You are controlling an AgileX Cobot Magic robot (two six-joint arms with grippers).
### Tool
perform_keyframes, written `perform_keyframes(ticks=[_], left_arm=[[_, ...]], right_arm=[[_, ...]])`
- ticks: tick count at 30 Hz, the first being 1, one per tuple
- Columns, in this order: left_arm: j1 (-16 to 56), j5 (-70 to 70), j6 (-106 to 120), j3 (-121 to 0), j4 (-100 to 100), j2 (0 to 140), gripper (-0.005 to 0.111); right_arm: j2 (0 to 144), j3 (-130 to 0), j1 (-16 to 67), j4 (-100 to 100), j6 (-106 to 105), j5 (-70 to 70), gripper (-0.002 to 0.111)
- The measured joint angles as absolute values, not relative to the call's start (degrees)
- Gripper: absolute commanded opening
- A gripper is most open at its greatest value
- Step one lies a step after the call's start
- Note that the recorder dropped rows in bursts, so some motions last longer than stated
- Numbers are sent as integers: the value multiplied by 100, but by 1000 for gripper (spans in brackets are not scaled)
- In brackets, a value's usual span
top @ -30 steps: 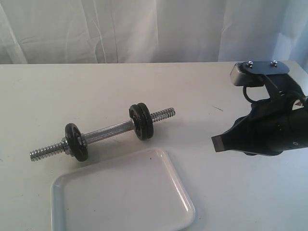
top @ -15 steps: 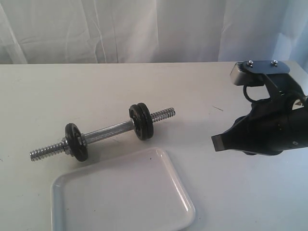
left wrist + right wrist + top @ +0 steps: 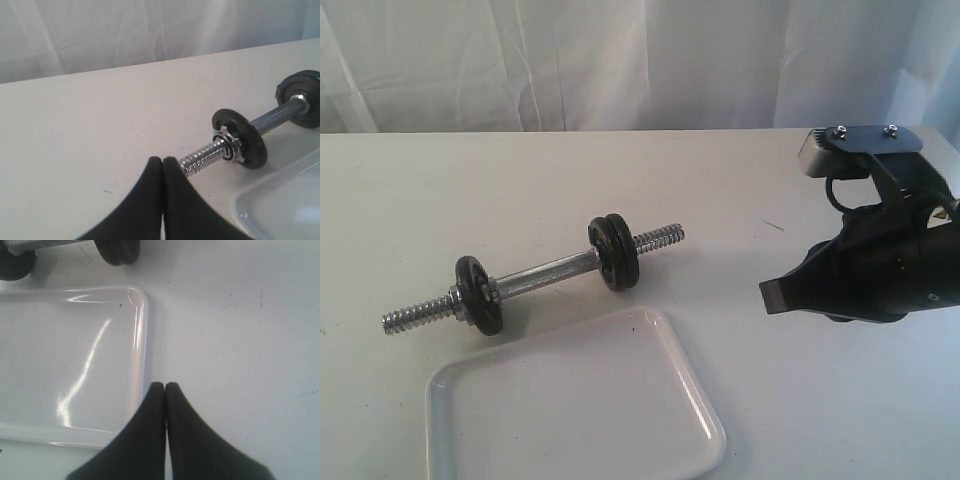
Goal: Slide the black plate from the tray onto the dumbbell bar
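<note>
Count: 1 bar, 3 plates, 1 tray, 1 nut, 2 grippers, all jaws clenched on nothing.

The bar (image 3: 545, 272), a slim chrome rod that was finely textured in the middle and spiral-threaded at both ends, lay slantwise on the matte off-white worktop (image 3: 720, 180), just behind the tray (image 3: 570, 400). All three plates sat on it. They were round, matte black and raised at the rim. The lone plate (image 3: 478, 295) was by the left threads with a chrome nut (image 3: 227, 145) against its outer face. The paired plates (image 3: 613, 252) were pressed together by the right threads. The task's plate could not be told from the others. The tray was glossy white and rectangular, with round corners and a low rim. The left gripper (image 3: 163, 162) pointed at the left threads, but contact was unclear. The right gripper (image 3: 165, 387) hung above the worktop, right of the tray. A white curtain (image 3: 570, 60) hung behind.
</note>
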State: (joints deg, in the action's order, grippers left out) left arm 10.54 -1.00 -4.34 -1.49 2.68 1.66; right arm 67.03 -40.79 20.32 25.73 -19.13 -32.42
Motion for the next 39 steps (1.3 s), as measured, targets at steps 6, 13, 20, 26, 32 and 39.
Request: perform_keyframes(ticks=[6, 13, 20, 26, 32, 39], left_arm=[[61, -801, -40, -36, -207, 24, 0], [-60, -1186, -96, -27, -219, 24, 0], [-60, -1221, -96, -27, -219, 24, 0], [-60, -1221, -96, -27, -219, 24, 0], [-60, -1221, -96, -27, -219, 24, 0], [-63, -1221, -96, -27, -219, 24, 0]], right_arm=[[6703, -4079, 2032, 2573, -1913, -3242, 0], [6703, -4079, 2032, 2573, -1913, -3232, 0], [6703, -4079, 2032, 2573, -1904, -3232, 0], [6703, -4079, 2032, 2573, -1904, -3232, 0], [6703, -4079, 2032, 2573, -1904, -3232, 0], [6563, -4067, 2032, 1956, -1868, -3095, 0]])
